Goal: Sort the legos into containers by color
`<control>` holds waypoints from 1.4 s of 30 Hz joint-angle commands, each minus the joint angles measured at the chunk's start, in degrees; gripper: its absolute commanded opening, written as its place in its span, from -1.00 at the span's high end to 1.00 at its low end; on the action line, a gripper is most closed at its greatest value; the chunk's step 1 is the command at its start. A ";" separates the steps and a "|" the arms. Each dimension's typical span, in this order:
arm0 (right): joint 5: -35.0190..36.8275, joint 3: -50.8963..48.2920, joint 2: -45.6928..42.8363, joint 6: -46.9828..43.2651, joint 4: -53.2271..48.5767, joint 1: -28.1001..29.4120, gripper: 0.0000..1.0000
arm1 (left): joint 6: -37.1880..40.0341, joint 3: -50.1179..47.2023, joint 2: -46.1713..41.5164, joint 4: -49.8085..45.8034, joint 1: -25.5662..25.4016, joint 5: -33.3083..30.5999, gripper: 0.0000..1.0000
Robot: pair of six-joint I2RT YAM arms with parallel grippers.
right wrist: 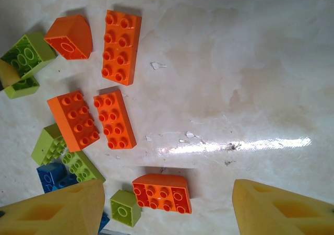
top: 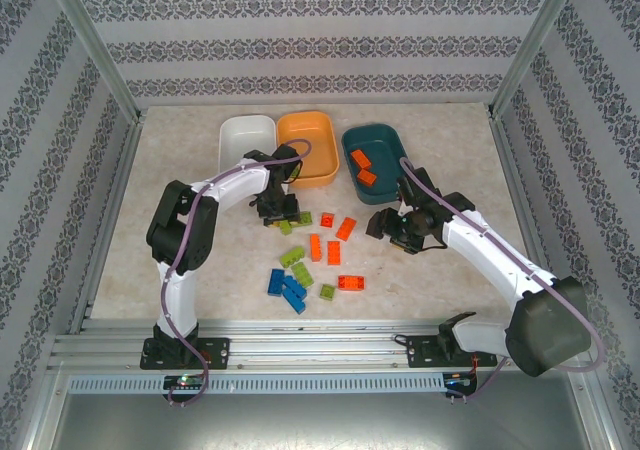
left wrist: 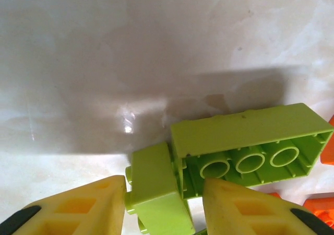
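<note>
On the marbled table (top: 170, 150), between the two arms: loose legos (top: 334, 252). These are glossy studded bricks in lime green, orange and blue, square or oblong. Behind them, side by side, stand a white tub (top: 247, 135), an orange tub (top: 307, 148) and a dark teal tub (top: 385, 148). The teal one holds two orange bricks (top: 362, 160).

Left gripper (left wrist: 164, 211): yellow fingers (left wrist: 68, 209) partly closed astride a small lime brick (left wrist: 156, 193). The brick lies on its side with its studs turned toward the left-hand finger. That finger meets the studs, and a thin gap shows at the other. The brick is not yet pinched.

Oblong lime brick (left wrist: 250, 146): touches the small one and lies on its side. Its hollow underside, with three round tubes, faces the wrist camera. Its long axis runs across the view, rising slightly to the right.

Right gripper (right wrist: 167, 214): fingers spread wide above the table, holding nothing.
- Between them lies an orange oblong brick (right wrist: 162, 193), studs up, long axis crosswise.
- A square lime brick (right wrist: 125, 208) sits just beside it.
- Farther off, a pair of orange oblongs (right wrist: 75, 121) lie parallel and close together, long axes slanting up the view.
- Another orange brick (right wrist: 121, 47) lies beyond them.
- Blue bricks (right wrist: 52, 175) sit at the left edge.
</note>
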 commanded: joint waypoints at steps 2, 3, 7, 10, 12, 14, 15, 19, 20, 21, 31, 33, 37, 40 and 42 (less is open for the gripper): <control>1.66 0.18 0.50 1.43 0.35 1.05 -0.32 | 1.47 -1.30 0.57 -1.44 1.56 0.09 0.20; 1.86 0.37 0.67 1.58 0.35 1.18 -0.31 | 1.63 -1.59 0.40 -1.39 1.73 0.21 0.21; 2.64 0.90 1.28 1.89 0.42 1.87 -0.31 | 2.01 -2.45 -1.11 -1.96 2.45 0.30 0.35; 2.97 0.99 1.88 2.37 0.98 2.49 -0.31 | 2.19 -3.17 -3.04 -2.18 2.99 0.34 0.45; 3.09 1.23 2.39 2.74 1.52 2.99 -0.31 | 2.27 -3.54 -4.16 -2.52 3.25 0.34 0.50; 3.09 1.75 3.15 2.94 1.88 3.68 -0.31 | 2.44 -3.75 -5.22 -2.93 3.59 0.43 0.52; 3.19 2.16 3.53 2.90 2.01 3.98 -0.31 | 2.45 -3.84 -5.84 -3.19 3.69 0.57 0.53; 3.53 3.43 5.11 2.99 2.46 5.22 -0.31 | 2.45 -3.93 -9.13 -4.47 4.04 0.80 0.53; 3.52 3.58 5.37 3.03 2.61 5.46 -0.31 | 2.44 -3.84 -9.85 -4.76 4.10 0.88 0.52; 3.58 3.62 5.58 3.10 2.76 5.68 -0.31 | 2.47 -3.77 -10.83 -5.11 4.14 1.08 0.52; -12.45 2.50 7.71 3.88 24.90 9.11 -0.38 | 1.58 -5.94 -17.84 -2.39 4.19 9.89 0.53; -15.71 3.80 9.23 4.04 30.19 10.71 -0.44 | 1.38 -6.13 -18.16 -1.33 4.18 12.40 0.53; -18.74 7.96 13.20 1.81 32.55 11.64 -0.51 | 2.00 -5.74 -17.98 -0.92 4.21 15.70 0.53; -21.28 10.84 16.51 1.14 33.78 11.73 -0.51 | 1.97 -5.99 -18.48 -0.09 4.16 17.29 0.54; -21.98 13.20 18.26 0.34 33.34 11.84 -0.49 | 2.13 -6.04 -18.64 -0.12 4.17 17.86 0.54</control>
